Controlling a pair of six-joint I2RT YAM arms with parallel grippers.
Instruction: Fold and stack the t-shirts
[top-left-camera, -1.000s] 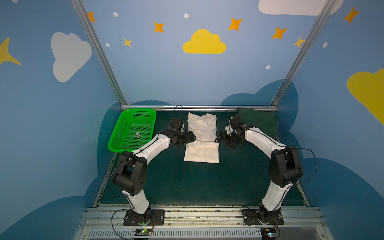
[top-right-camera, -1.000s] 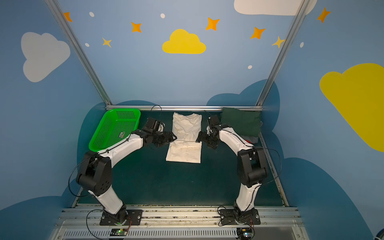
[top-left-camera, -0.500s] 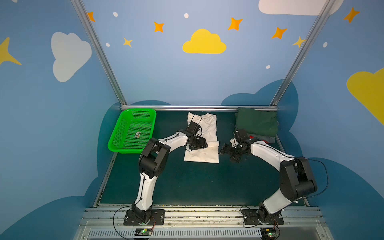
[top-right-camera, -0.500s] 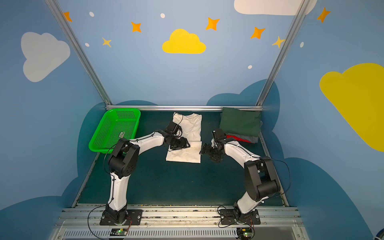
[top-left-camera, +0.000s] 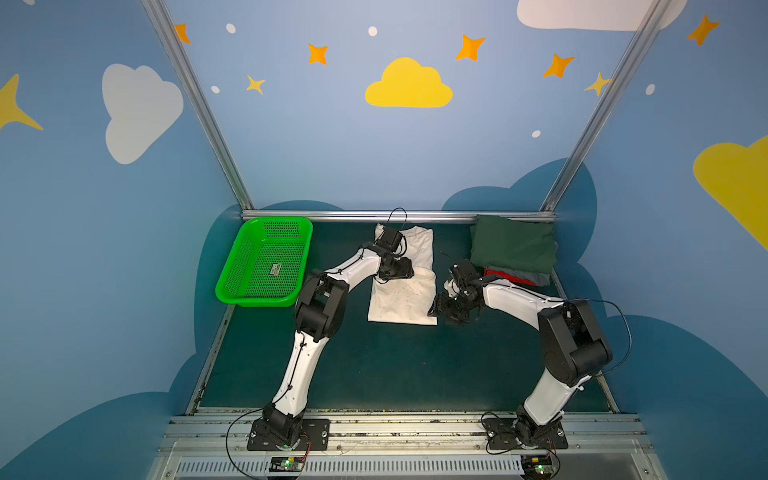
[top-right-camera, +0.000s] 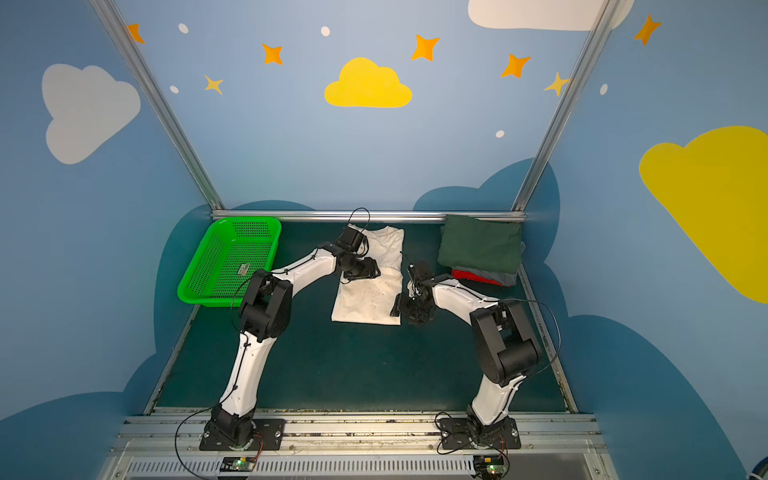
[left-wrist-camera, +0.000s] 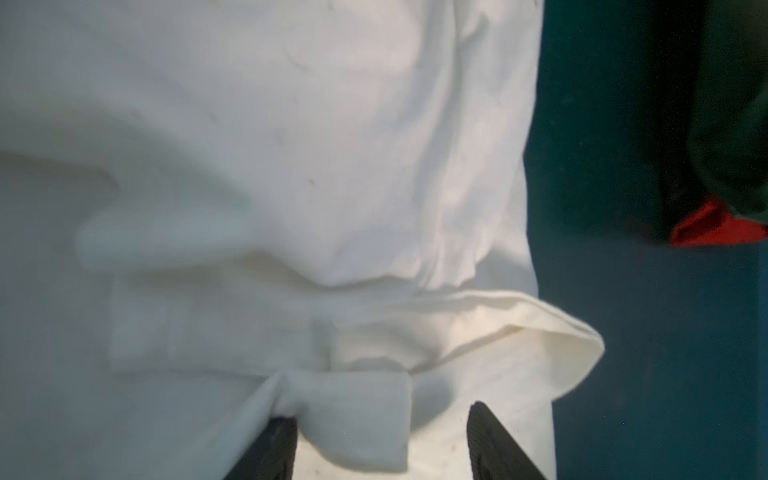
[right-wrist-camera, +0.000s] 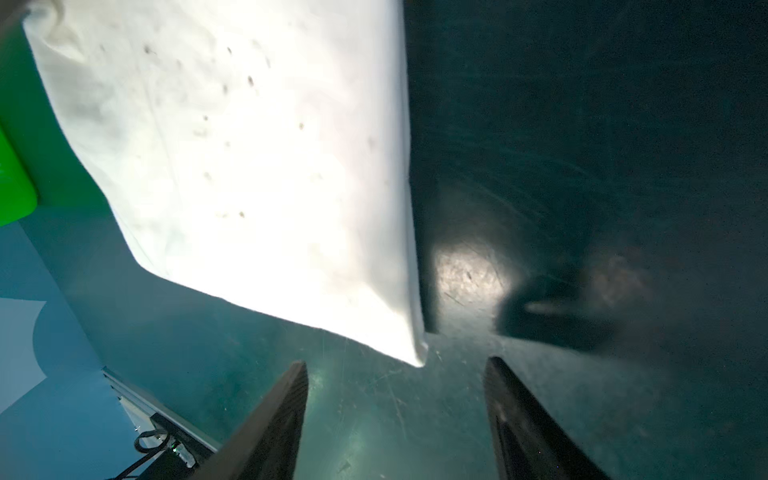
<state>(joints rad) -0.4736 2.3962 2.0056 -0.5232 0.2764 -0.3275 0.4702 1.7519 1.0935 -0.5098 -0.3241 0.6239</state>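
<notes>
A cream-white t-shirt (top-left-camera: 405, 299) (top-right-camera: 370, 299) lies lengthwise mid-table, its speckled near half folded flat. My left gripper (top-left-camera: 401, 270) (top-right-camera: 365, 269) sits low on the shirt's middle, toward its right edge. In the left wrist view this gripper (left-wrist-camera: 380, 415) is open, and a small flap of white cloth (left-wrist-camera: 353, 415) lies between the fingers, not pinched. My right gripper (top-left-camera: 440, 307) (top-right-camera: 399, 309) hovers at the shirt's near right corner. It is open (right-wrist-camera: 397, 361) over bare mat, with the corner (right-wrist-camera: 417, 353) just ahead of the fingertips. Folded dark green (top-left-camera: 513, 245), grey (top-left-camera: 519, 277) and red (top-left-camera: 496, 274) t-shirts are stacked back right.
A bright green perforated basket (top-left-camera: 253, 299) (top-right-camera: 208, 300) stands at the back left, holding only a small label. The dark green mat (top-left-camera: 395, 365) stretches toward the front rail. A metal rail (top-left-camera: 395, 215) runs along the back wall.
Both grippers left the shirt's far sides. The left one moved onto the shirt's middle, the right one came forward to the near right corner. Both sets of jaws narrowed.
</notes>
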